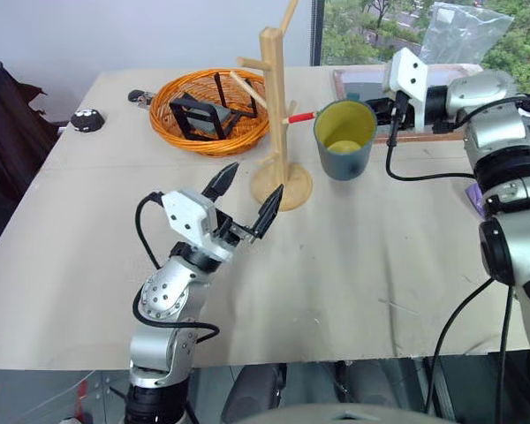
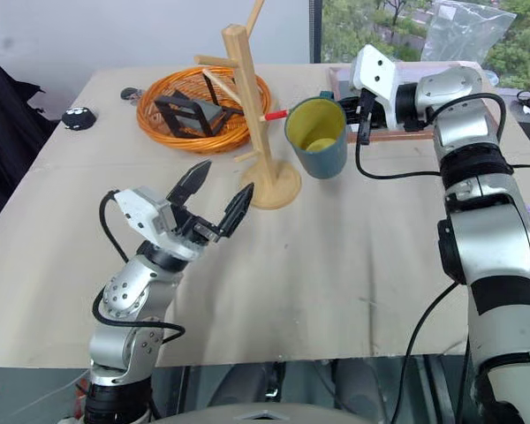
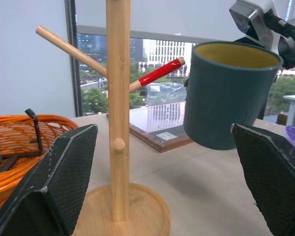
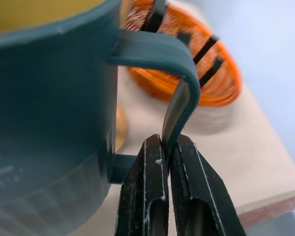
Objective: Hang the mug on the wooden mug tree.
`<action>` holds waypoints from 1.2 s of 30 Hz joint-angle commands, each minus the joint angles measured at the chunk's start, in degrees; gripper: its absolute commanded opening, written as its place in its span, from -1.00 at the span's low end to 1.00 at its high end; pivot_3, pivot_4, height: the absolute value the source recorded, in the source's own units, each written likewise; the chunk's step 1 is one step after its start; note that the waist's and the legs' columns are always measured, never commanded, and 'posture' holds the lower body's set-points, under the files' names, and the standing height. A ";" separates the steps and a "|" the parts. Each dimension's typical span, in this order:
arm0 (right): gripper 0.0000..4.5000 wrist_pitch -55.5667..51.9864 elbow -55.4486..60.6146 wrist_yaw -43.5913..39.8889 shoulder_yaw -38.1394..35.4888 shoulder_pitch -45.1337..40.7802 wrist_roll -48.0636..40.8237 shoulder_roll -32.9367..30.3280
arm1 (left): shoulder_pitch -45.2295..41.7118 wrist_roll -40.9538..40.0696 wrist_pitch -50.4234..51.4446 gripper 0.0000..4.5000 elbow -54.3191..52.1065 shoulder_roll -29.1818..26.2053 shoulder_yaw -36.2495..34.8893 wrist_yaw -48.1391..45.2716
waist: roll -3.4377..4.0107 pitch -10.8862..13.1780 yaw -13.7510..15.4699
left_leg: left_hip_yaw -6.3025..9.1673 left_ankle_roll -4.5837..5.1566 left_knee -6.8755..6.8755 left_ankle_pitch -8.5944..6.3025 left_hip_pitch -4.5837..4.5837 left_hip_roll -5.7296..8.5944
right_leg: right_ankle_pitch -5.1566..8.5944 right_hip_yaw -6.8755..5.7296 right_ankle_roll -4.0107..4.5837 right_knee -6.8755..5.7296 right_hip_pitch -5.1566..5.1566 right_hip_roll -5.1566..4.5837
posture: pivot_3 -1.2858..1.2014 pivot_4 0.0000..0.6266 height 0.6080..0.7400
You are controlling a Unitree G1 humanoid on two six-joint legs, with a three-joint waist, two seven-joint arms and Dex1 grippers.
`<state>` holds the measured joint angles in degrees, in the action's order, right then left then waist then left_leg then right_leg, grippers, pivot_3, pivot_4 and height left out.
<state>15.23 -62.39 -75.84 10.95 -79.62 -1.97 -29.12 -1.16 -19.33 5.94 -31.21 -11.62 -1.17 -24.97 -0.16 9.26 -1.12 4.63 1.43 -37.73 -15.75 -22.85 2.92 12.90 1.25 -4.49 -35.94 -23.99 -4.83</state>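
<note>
here the right end effector [image 4: 168,147] is pinching the mug's loop handle [image 4: 179,88] between its two black fingers, which are pressing together on the thin strip of the handle. the mug [image 1: 344,139] is hanging in the air above the bench [image 1: 353,265], upright with its yellow inside showing, just beside the mug tree [image 1: 278,115] on the robot's right. the red-tipped peg [image 1: 299,117] is pointing toward the mug and its tip is sitting close to the mug's rim; whether they are touching is hard to tell. the mug tree is standing upright on its round base. the left end effector [image 1: 250,196] is hovering near that base with its fingers spread wide and gripping nothing. an orange basket [image 1: 210,110] is sitting behind the mug tree on the robot's left, with a black frame inside it.
</note>
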 commanded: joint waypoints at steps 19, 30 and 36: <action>-0.99 5.76 -1.66 0.11 -0.90 -7.91 5.49 6.66 | 0.50 0.72 -1.88 1.00 -2.52 0.00 3.01 1.79 | 0.02 -0.01 0.16 | 0.03 -0.05 -0.14 0.03 0.04 -0.01 | -0.03 0.00 0.05 -0.35 -0.05 0.07 | 0.03 -0.52 1.00; 0.35 5.54 -2.06 3.50 -2.59 -9.36 5.04 7.58 | 0.91 0.36 -3.21 1.00 -1.84 0.24 3.12 1.89 | 0.01 -0.01 0.17 | 0.03 -0.07 -0.25 0.04 0.04 -0.01 | -0.03 0.02 0.05 -0.49 -0.06 0.08 | 0.03 -0.52 1.00; 0.99 3.44 -2.07 6.42 -4.68 -9.22 4.13 5.70 | 0.51 -0.34 -3.16 1.00 -1.63 0.94 2.89 2.12 | 0.01 -0.01 0.18 | 0.03 -0.06 -0.36 0.04 0.04 0.00 | -0.03 0.03 0.05 -0.59 -0.06 0.09 | 0.03 -0.52 1.00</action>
<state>19.06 -66.27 -70.67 8.52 -87.02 3.87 -22.06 -0.40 -19.32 3.93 -31.91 -10.65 1.79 -22.75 -0.15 9.25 -0.94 4.66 1.37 -38.10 -15.72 -22.81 2.91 12.87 1.28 -4.44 -36.55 -24.05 -4.74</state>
